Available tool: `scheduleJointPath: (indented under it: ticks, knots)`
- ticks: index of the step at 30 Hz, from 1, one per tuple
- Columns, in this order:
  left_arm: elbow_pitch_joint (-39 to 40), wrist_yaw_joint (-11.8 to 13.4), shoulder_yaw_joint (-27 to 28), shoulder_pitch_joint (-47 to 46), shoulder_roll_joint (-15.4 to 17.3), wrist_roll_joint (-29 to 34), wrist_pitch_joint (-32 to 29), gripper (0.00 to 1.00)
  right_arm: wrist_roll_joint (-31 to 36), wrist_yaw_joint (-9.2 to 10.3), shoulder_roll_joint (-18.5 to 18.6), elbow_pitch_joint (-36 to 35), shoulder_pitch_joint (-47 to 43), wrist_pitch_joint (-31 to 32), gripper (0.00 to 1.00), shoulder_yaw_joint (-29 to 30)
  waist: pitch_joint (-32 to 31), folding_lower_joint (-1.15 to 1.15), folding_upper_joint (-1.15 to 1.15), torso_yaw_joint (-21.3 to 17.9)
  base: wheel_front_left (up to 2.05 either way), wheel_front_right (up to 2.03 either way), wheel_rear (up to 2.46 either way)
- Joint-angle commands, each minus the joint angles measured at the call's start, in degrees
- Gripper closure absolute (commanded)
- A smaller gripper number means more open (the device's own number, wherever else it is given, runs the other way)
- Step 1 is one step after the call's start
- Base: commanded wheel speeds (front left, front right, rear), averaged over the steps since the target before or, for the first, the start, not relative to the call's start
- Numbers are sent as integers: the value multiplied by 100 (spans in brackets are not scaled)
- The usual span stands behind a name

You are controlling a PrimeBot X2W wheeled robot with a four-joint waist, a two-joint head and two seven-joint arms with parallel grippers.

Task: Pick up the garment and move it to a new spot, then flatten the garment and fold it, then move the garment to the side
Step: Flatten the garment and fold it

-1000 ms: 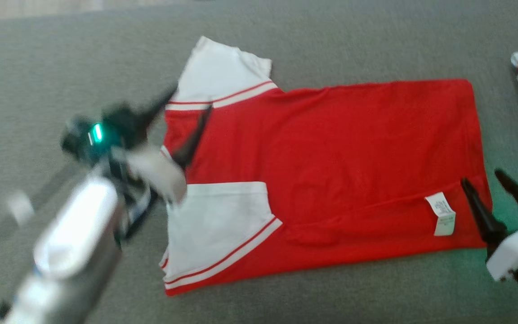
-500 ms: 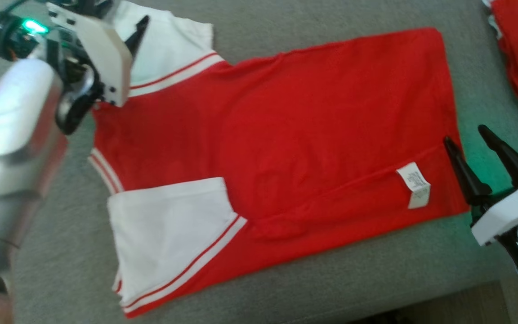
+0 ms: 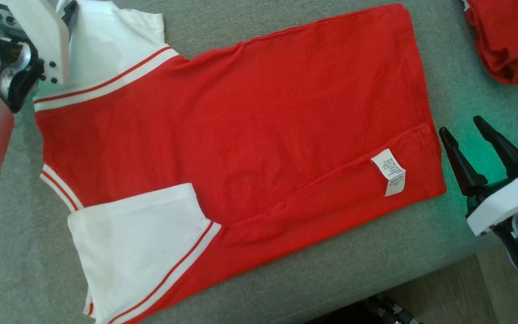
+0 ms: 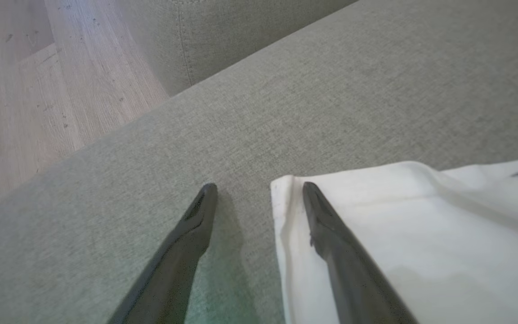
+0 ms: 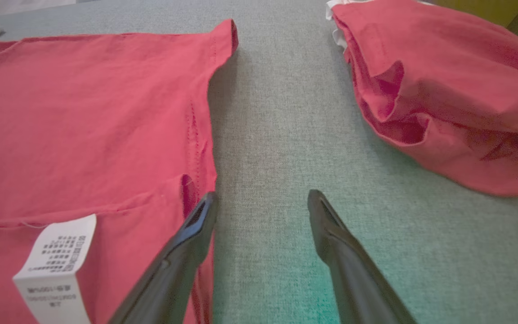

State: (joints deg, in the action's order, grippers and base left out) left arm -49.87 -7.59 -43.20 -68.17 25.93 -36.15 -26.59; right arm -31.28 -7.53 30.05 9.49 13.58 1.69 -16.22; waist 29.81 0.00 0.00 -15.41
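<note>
The garment, a red T-shirt with white sleeves, lies spread on the grey sofa cushion, one long side already turned in, with the near sleeve resting flat on the body.

A second ago my left gripper hung over the neckline between the two sleeves. It has since swung out to the far white sleeve. My head has turned as well, so the whole view has slid, and the shirt itself has not moved. In the left wrist view my fingers stand apart and straddle that sleeve's outer corner, one tip over the cloth, the other over bare cushion. I cannot tell whether they touch it.

Farther right, the care label sits on the folded strip near the hem. My right gripper has stayed just beside that hem, jaws wide, holding nothing. Beyond it lies another red garment, well apart.

I judge that the far sleeve is the next part to fold in, with my left gripper placed to pinch it.
</note>
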Motion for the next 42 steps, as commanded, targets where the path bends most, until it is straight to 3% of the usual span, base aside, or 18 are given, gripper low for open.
scheduleJointPath:
  ticks: [1,2,3,4,11,17,29,42]
  knots:
    - [29,11,10,-142,247,-78,-52,12,-46,4,217,-73,-6,-91,0,-52,-10,0,0,-12,0,0,0]
    - [22,10,-47,-144,254,-131,-70,60,-48,4,216,-44,4,-105,0,-62,-19,0,0,-16,0,0,0]
    - [23,10,-101,-148,265,-183,-72,71,-47,4,212,-17,16,-123,0,-64,-29,0,0,-21,0,0,0]
    - [27,10,-153,-154,281,-229,-58,100,-46,4,211,4,29,-134,0,-68,-41,0,0,-24,0,0,0]
    - [267,10,-677,-245,356,-403,409,100,-176,4,301,43,247,-76,0,-50,-243,0,0,96,0,0,0]
    - [538,10,-1173,-382,213,-525,914,100,-718,4,525,197,966,561,0,-229,-469,0,0,389,0,0,0]
    - [998,10,-2003,-868,-33,-704,1458,100,-1750,4,493,1556,2570,1507,0,-1033,-457,0,0,1012,0,0,0]
    - [965,10,-2570,-1318,-199,-1116,1773,100,-2220,4,421,2761,3584,1551,0,-2006,-305,0,0,1336,0,0,0]
